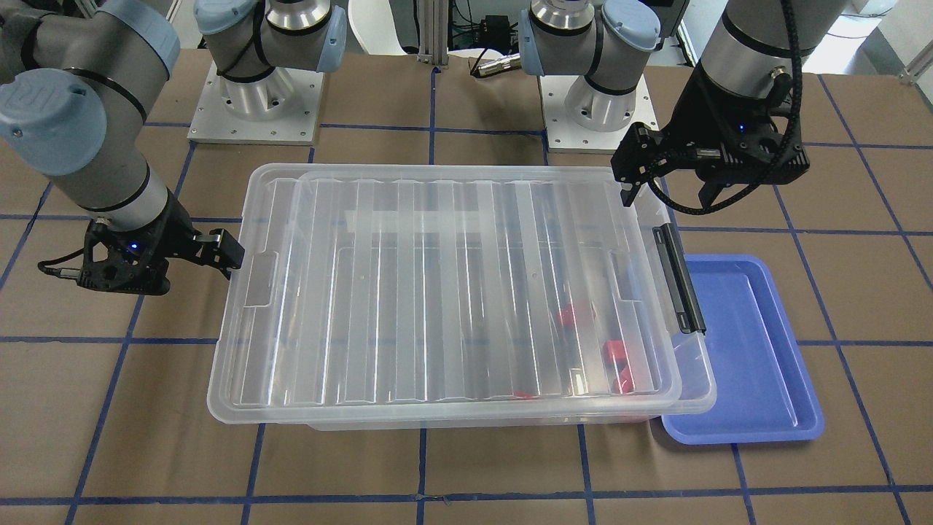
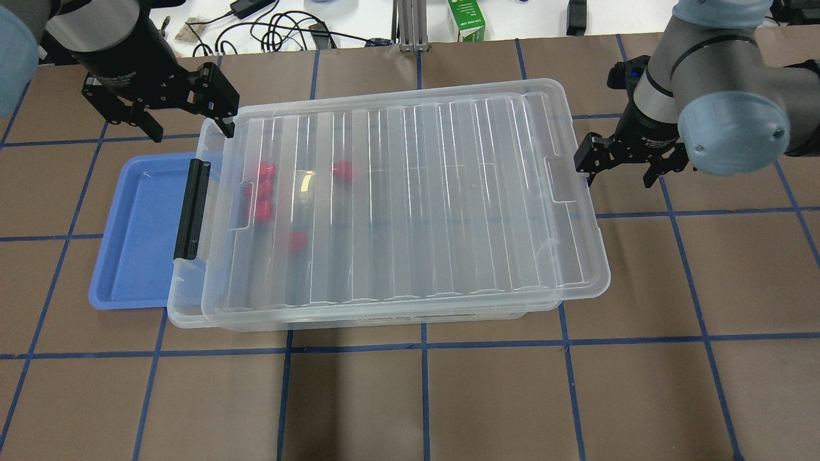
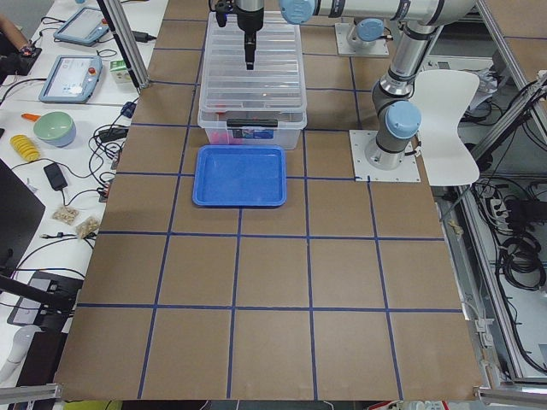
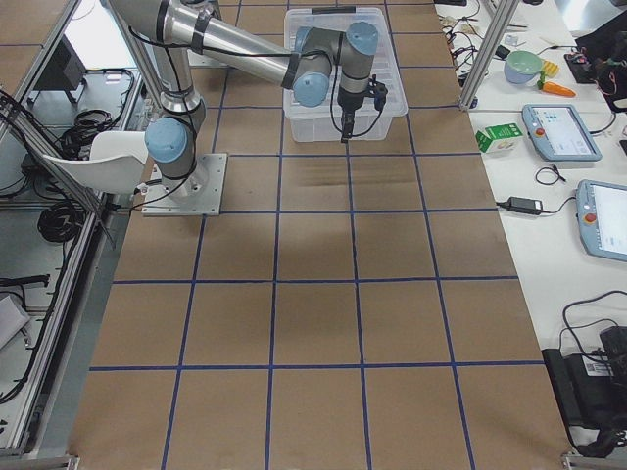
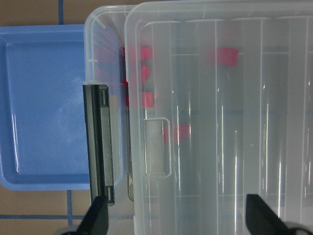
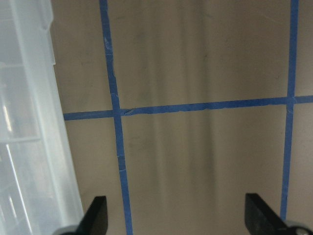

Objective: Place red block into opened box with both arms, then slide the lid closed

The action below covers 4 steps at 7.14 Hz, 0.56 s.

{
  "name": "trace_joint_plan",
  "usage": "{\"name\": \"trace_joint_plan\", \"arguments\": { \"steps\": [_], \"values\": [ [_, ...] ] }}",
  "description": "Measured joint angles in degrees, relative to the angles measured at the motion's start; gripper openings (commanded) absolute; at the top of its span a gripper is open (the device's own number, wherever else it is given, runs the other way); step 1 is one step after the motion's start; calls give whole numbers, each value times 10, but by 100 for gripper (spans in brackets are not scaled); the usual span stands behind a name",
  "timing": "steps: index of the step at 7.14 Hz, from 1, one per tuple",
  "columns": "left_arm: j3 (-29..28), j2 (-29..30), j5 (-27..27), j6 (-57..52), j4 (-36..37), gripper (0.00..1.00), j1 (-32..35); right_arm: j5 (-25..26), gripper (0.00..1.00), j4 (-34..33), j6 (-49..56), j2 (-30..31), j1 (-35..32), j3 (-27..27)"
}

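The clear box (image 2: 184,312) lies mid-table with the ribbed lid (image 2: 416,192) on top, shifted toward my right so a narrow strip by the black bar (image 2: 191,208) stays uncovered. Several red blocks (image 2: 264,189) show through the lid at the bar end, also visible as red blocks (image 5: 146,99) in the left wrist view. My left gripper (image 2: 191,128) hangs open and holds nothing above the middle of the box's bar end. My right gripper (image 2: 618,171) is open and low, just outside the lid's other short edge; its near fingertip (image 1: 233,257) is close to that edge.
A blue tray (image 2: 141,237) sits against the box's bar end, partly under its rim. Brown table paper with blue tape lines surrounds the box. Cables, a green carton (image 2: 466,19) and other items lie beyond the far edge.
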<state>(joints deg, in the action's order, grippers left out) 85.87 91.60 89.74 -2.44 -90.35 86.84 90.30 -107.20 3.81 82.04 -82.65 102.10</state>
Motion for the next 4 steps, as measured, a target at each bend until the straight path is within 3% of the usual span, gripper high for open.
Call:
{"name": "trace_joint_plan", "arguments": {
  "steps": [2,4],
  "values": [
    [0,0,0,0,0,100,0,4,100,22,6,5,0,-27],
    [0,0,0,0,0,100,0,5,100,115,6,23,0,-90]
  ]
}}
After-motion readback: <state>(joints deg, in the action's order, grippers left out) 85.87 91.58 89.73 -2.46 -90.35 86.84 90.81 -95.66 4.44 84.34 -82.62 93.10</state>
